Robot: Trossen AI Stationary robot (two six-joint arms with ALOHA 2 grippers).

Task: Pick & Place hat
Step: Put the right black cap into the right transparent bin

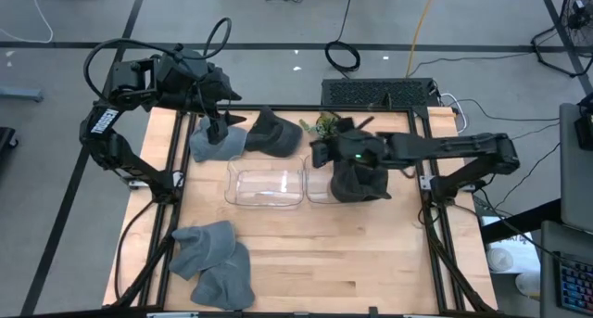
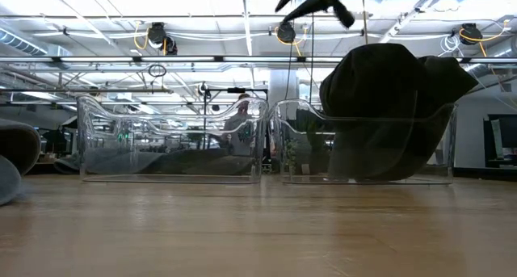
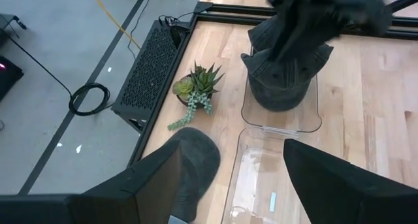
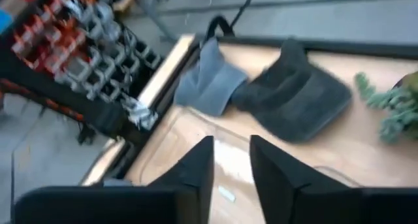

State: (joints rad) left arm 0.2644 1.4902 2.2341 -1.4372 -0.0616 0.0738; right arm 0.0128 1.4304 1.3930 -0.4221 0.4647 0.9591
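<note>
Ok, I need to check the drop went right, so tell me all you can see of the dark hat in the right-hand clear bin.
The dark hat is a near-black, soft brimmed cap, bunched and slumped rather than flat. It sits in the right clear bin, resting against its walls, with its top bulging above the rim in the low view. The right gripper is just above it; they do not touch. The neighbouring clear bin holds no hat.

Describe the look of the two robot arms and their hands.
Both arms are dark, near black, built of jointed boxy segments. The left arm carries looping black cables over its shoulder and a white marking on one link. The right arm is a long slim link with a small green light near its wrist. Each hand has two flat, dark, tapered fingers.
</note>
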